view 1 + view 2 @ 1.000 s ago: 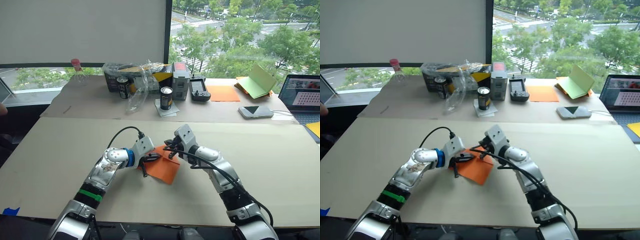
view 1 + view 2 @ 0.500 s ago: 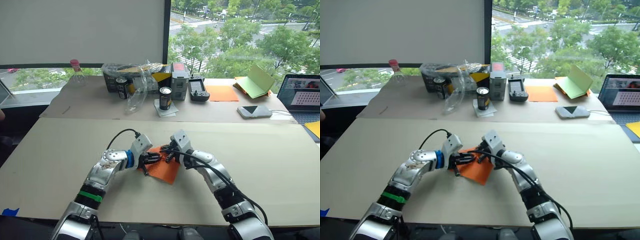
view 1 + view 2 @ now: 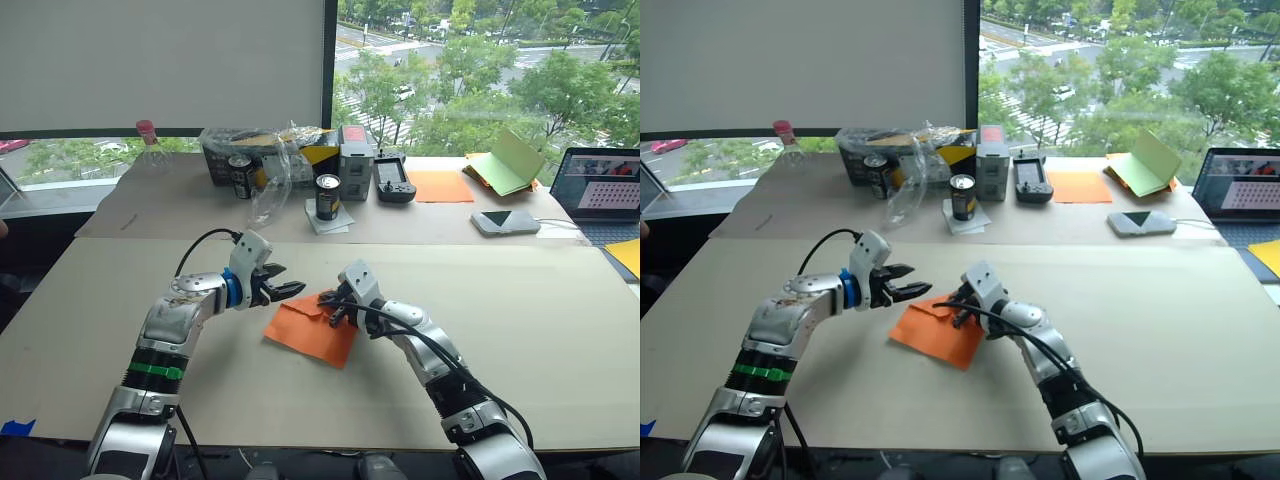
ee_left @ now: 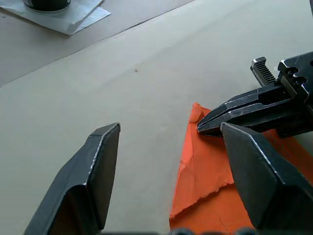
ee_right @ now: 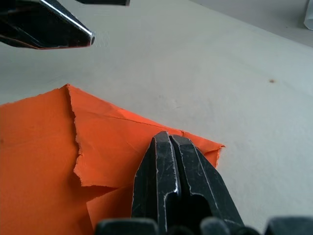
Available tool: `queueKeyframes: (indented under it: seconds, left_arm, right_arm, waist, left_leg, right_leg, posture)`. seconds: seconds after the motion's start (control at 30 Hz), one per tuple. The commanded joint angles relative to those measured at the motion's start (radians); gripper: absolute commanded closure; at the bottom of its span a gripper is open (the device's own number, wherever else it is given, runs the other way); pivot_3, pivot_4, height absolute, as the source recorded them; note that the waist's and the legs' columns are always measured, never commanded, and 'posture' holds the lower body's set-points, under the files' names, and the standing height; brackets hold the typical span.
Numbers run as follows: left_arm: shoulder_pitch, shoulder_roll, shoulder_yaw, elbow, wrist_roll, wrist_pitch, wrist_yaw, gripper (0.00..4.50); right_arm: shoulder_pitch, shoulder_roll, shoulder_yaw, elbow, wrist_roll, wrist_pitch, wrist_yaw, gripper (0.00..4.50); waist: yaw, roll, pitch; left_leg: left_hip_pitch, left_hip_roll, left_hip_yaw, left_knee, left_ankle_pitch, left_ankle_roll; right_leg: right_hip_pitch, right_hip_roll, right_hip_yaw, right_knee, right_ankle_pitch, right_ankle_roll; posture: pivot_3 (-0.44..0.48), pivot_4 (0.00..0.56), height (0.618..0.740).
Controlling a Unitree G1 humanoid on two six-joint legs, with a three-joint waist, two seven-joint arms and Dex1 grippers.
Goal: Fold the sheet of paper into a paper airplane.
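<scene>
Two grippers share one thin, bright orange creased sheet of paper (image 3: 312,326) lying flat on the pale tabletop (image 3: 540,320). From the head view, the left gripper (image 3: 285,290) hangs released just above the sheet's far corner. In the left wrist view its jaws gape, empty. In the right wrist view the right gripper (image 5: 171,147) is clenched, tips pressing the folded flap. If that press slides, the flap could spring up or the torn-looking edge rip further.

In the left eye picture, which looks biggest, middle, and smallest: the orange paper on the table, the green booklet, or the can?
1. Orange paper, nearest the camera, so it may only look bigger.
2. Green booklet.
3. Can.
</scene>
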Motion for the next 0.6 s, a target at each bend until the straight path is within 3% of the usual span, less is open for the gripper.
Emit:
queueKeyframes:
  seconds: [0.03,0.17,0.27,0.6]
  left_arm:
    - [0.01,-0.014,-0.012,-0.028,0.004,-0.026,0.02,2.35]
    - [0.054,-0.044,-0.059,-0.016,0.069,-0.055,0.102,3.74]
    - [0.083,-0.073,-0.062,-0.029,0.076,-0.051,0.14,4.48]
    - [0.172,-0.072,-0.089,-0.022,0.113,-0.091,0.181,4.48]
  right_arm:
    - [0.018,0.005,0.019,0.027,-0.008,0.013,0.011,4.5]
    - [0.03,0.004,0.016,0.009,-0.008,0.019,0.007,4.5]
    - [0.035,0.003,0.014,-0.003,-0.007,0.024,0.003,4.5]
    - [-0.006,0.02,0.01,-0.017,-0.009,-0.019,-0.003,4.5]
  waist:
    - [0.001,0.0,0.0]
    - [0.002,0.0,0.0]
    - [0.003,0.0,0.0]
    - [0.002,0.0,-0.001]
  left_leg:
    - [0.0,0.0,0.0,0.0,0.0,0.0]
    - [0.0,0.0,0.0,0.0,0.0,0.0]
    - [0.0,0.0,0.0,0.0,0.0,0.0]
    - [0.002,0.0,0.0,0.0,0.0,0.0]
  right_leg:
    - [0.0,0.0,0.0,0.0,0.0,0.0]
    - [0.0,0.0,0.0,0.0,0.0,-0.001]
    - [0.0,0.0,0.0,0.0,0.0,-0.001]
    - [0.002,0.0,0.0,0.0,0.001,-0.001]
  posture:
    - [0.0,0.15,0.732]
    - [0.0,0.15,0.732]
    - [0.0,0.15,0.732]
    - [0.0,0.15,0.732]
